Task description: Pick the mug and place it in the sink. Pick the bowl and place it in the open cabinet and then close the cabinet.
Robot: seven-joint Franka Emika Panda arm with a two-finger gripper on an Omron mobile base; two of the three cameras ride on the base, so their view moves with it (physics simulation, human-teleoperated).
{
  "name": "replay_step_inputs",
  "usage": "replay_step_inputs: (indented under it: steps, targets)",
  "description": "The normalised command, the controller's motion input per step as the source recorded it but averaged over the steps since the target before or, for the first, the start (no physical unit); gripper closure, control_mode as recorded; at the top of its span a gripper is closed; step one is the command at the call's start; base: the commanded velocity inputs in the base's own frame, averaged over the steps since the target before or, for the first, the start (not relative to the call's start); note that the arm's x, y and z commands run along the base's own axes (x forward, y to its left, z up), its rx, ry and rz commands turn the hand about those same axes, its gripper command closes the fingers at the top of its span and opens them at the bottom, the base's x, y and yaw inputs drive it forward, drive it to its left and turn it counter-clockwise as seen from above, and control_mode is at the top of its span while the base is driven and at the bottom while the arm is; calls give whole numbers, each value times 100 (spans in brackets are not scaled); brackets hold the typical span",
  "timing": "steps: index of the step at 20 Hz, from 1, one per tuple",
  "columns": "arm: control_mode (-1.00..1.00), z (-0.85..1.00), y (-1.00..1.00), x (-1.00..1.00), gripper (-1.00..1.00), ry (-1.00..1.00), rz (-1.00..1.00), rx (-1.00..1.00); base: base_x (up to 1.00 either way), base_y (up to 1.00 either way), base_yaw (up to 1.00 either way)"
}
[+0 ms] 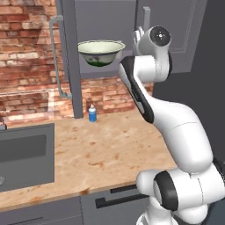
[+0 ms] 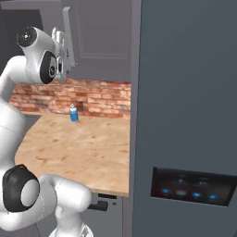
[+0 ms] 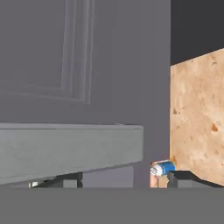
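Observation:
The cream-white bowl [image 1: 101, 52] with green markings rests upright on the shelf inside the cabinet [image 1: 177, 39]. The cabinet's left door [image 1: 69, 52] stands swung open; its right door is closed. My gripper [image 1: 139, 36] is raised beside the bowl, at the right door's vertical bar handle [image 1: 146, 16]. In the hand view that grey handle [image 3: 70, 149] runs across just above my gripper [image 3: 124, 178], whose jaws stand wide apart and hold nothing. From the right base view, the gripper [image 2: 59, 36] sits by the handle [image 2: 67, 32]. The sink [image 1: 26, 154] lies at the left. The mug is out of view.
A small blue bottle [image 1: 92, 113] with a white cap stands on the wooden counter [image 1: 105, 149] under the cabinet, against the brick wall. A tall dark grey panel [image 2: 185, 115] with a control display bounds the counter's right side. Drawers [image 1: 114, 200] sit below the counter edge.

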Motion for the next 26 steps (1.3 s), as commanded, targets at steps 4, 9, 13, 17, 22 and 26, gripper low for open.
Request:
replay_step_inputs:
  steps: [4, 9, 13, 17, 22, 26]
  targets:
    - [-100, -59, 73, -19, -100, 9, 1, 0, 0, 0, 0]
    - [-100, -62, 72, 23, -100, 10, 10, 0, 0, 0, 0]
    - [-100, 19, -29, -3, -100, 0, 10, 0, 0, 0, 0]
    - [-100, 49, -45, -15, -100, 0, 12, 0, 0, 0, 0]
    - [-100, 52, -16, -37, -100, -2, 8, 0, 0, 0, 0]
    - [-100, 36, 0, -69, -100, -1, 9, 0, 0, 0, 0]
